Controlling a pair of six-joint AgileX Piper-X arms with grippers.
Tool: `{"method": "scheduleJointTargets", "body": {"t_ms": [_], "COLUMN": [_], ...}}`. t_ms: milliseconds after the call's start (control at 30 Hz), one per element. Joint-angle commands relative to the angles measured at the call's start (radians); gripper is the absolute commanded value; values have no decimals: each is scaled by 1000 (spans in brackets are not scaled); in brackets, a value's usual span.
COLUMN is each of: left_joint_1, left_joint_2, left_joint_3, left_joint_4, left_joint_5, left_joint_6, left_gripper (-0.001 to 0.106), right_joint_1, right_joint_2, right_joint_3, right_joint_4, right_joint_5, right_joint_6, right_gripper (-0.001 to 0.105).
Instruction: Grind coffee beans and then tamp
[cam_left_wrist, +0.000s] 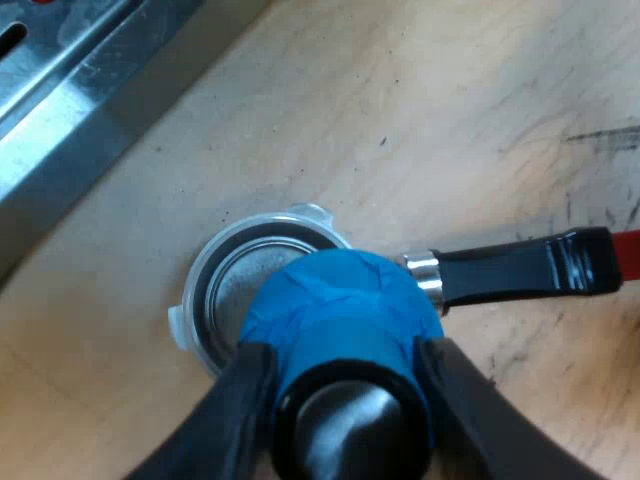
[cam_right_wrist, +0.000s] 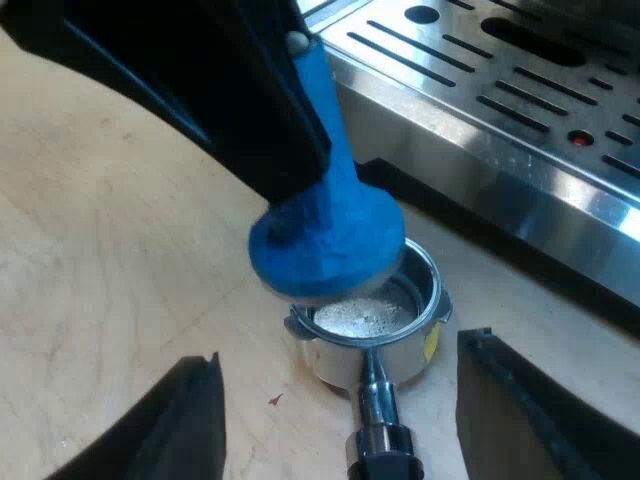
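Left claw (cam_left_wrist: 345, 365) clenched on tamper (cam_left_wrist: 330, 300), tilted just above holder (cam_right_wrist: 375, 330) on counter (cam_right_wrist: 100, 260) near machine (cam_right_wrist: 500, 120); empty basket lies straight below, handle (cam_right_wrist: 380, 440) runs toward released right claw (cam_right_wrist: 345, 390).

Blue tamper (cam_left_wrist: 335, 300) covers about half the basket of the holder (cam_left_wrist: 235, 290), hiding what lies beneath. The red end of the handle (cam_left_wrist: 510, 270) and the machine (cam_right_wrist: 500, 120) run past the picture's edge. In the right wrist view the tamper's lower rim is blurred.
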Motion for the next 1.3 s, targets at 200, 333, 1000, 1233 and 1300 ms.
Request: {"method": "scheduleJointTargets", "body": {"t_ms": [200, 333, 1000, 1233, 1300], "left_joint_1": [-4, -4, -4, -4, -4], "left_joint_2": [81, 113, 135, 135, 135], "left_joint_3": [-9, -9, -1, 37, 43], "left_joint_4": [-61, -76, -112, -111, -114], "left_joint_5": [-4, -11, -63, -60, -46], "left_joint_6": [7, 7, 9, 9, 9], "left_gripper": [0, 0, 0, 0, 0], "right_joint_1": [0, 0, 0, 0, 0], "right_joint_2": [1, 1, 1, 1, 1], "right_joint_3": [-3, -3, -3, -3, -3], "right_joint_4": [-10, -4, -4, -4, -4], "right_joint_5": [-7, -7, -7, -7, -7], "right_joint_6": [-13, -13, -13, -13, -13], "right_gripper": [54, 54, 54, 54, 54]}}
